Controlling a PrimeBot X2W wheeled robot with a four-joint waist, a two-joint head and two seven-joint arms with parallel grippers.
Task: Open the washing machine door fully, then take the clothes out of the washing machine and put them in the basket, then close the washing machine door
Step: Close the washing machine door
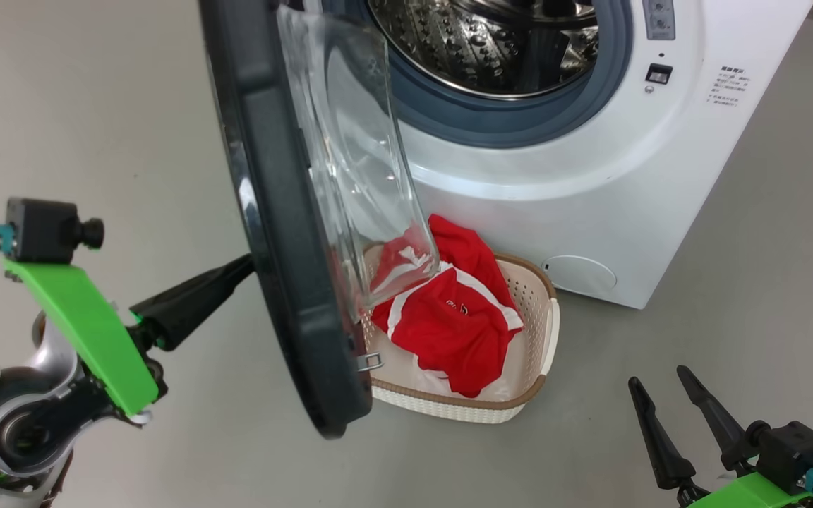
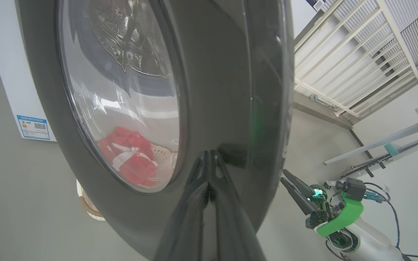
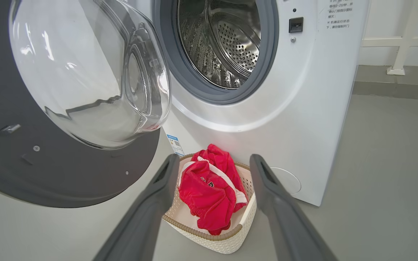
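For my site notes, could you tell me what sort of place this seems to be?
Probably a laundry corner set up in a lab or utility room: a front-loading washing machine stands on bare grey floor, with a basket of red clothes before it and a white railing along the wall.

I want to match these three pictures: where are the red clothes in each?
Head view: clothes just below centre, beside the open door.
Left wrist view: clothes lower left of centre, seen through the door.
Right wrist view: clothes low centre, framed by the right pincer.
Shared landmark: the basket holding them.
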